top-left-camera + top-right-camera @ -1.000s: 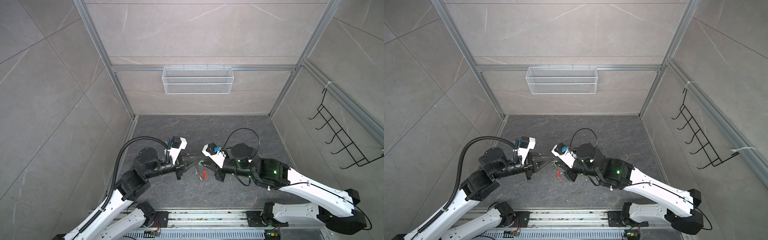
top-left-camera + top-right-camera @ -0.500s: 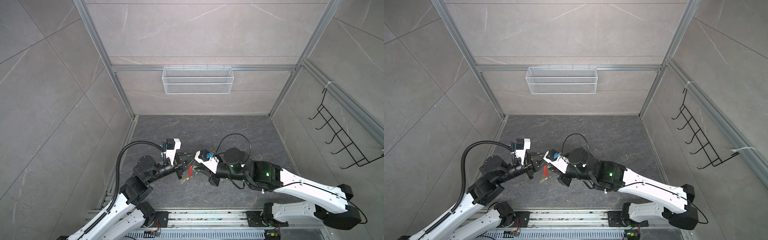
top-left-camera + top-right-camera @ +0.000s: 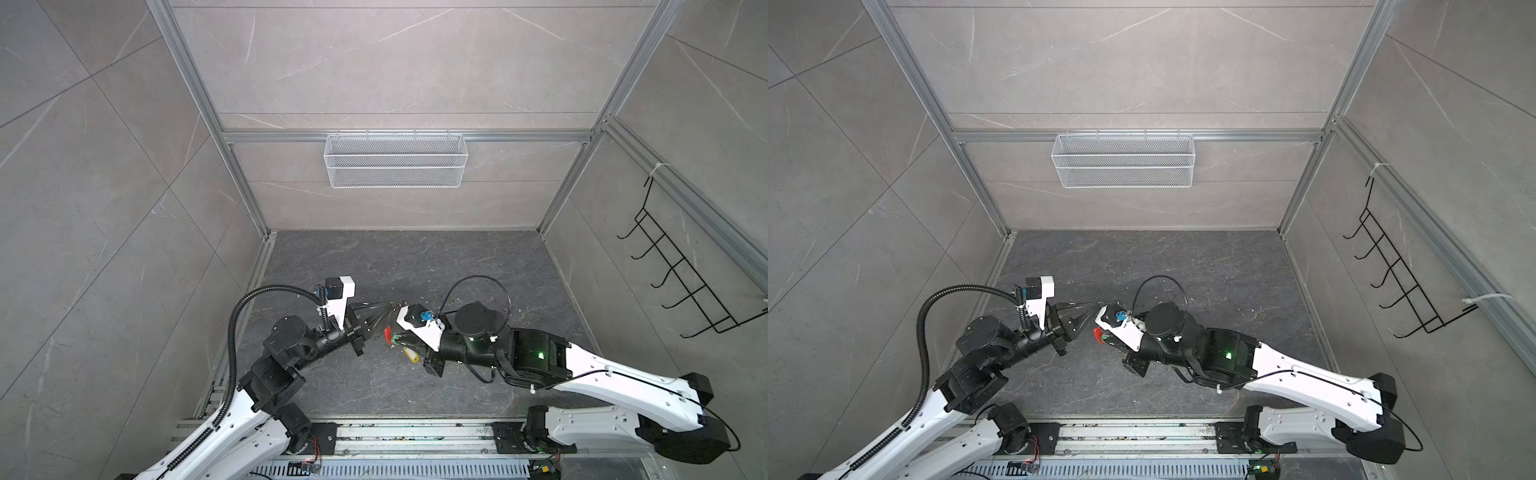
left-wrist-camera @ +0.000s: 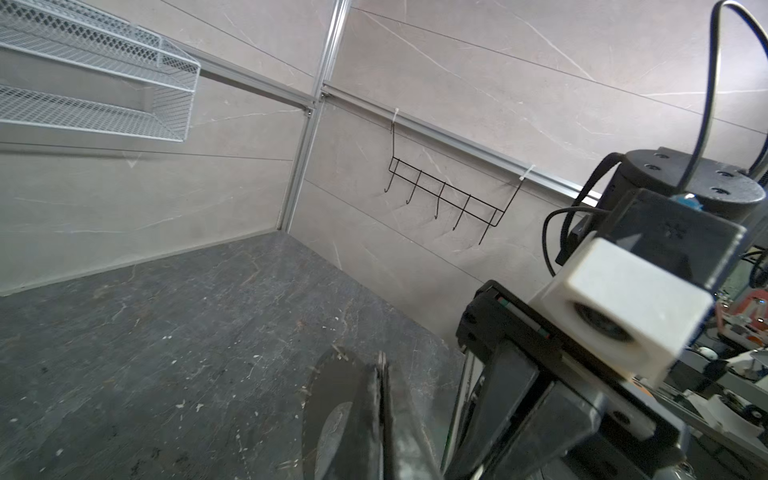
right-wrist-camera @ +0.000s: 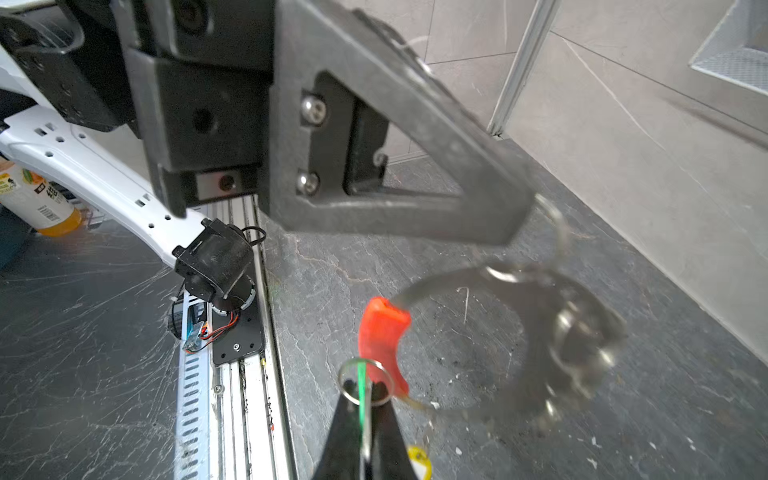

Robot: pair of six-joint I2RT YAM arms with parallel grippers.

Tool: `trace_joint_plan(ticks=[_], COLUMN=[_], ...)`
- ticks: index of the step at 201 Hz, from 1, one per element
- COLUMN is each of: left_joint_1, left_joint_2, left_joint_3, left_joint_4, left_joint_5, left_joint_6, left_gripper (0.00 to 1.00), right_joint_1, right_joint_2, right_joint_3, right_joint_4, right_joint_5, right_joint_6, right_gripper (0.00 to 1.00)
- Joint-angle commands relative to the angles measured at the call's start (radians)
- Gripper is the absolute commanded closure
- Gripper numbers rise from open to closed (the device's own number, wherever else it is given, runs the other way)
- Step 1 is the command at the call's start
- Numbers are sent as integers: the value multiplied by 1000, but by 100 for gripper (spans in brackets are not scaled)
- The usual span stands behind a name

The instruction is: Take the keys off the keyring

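Pinching the green key (image 5: 360,388) with right fingers (image 5: 341,440), left fingers (image 5: 490,199) squeezing the keyring (image 5: 382,332) high above the tabletop. I should pull gently toward three o'clock, never yank.

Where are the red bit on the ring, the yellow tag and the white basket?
red sleeve (image 5: 380,340): right wrist view, middle of its curve.
yellow key tag (image 3: 410,355): in a top view, its pale centre.
wire basket (image 3: 395,178): in a top view, its front mesh wall.
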Motion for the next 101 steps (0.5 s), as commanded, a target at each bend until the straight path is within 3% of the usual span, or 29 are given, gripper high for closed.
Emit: trace_joint_plan(ticks=[1,44,71,101], left_joint_1=[-3,-4,-4,-3], left_joint_2=[-27,-59,-62,-59], left_joint_3=[42,44,44,56], left_joint_4=[-45,-122,-133,-149], left_joint_5=[-94,-180,-187,-219], left_joint_6=[51,61,47,31], left_gripper=[100,100,100,100], right_joint_1=[-41,-308,-460,-537], right_joint_2=[-62,-48,133,356], right_joint_3=[-44,-150,-223,-284], right_joint_4=[-6,58,159,299], right_joint_5=[30,-155,-281,-348], right_joint_6=[57,201,318,390], right_gripper=[100,100,100,100])
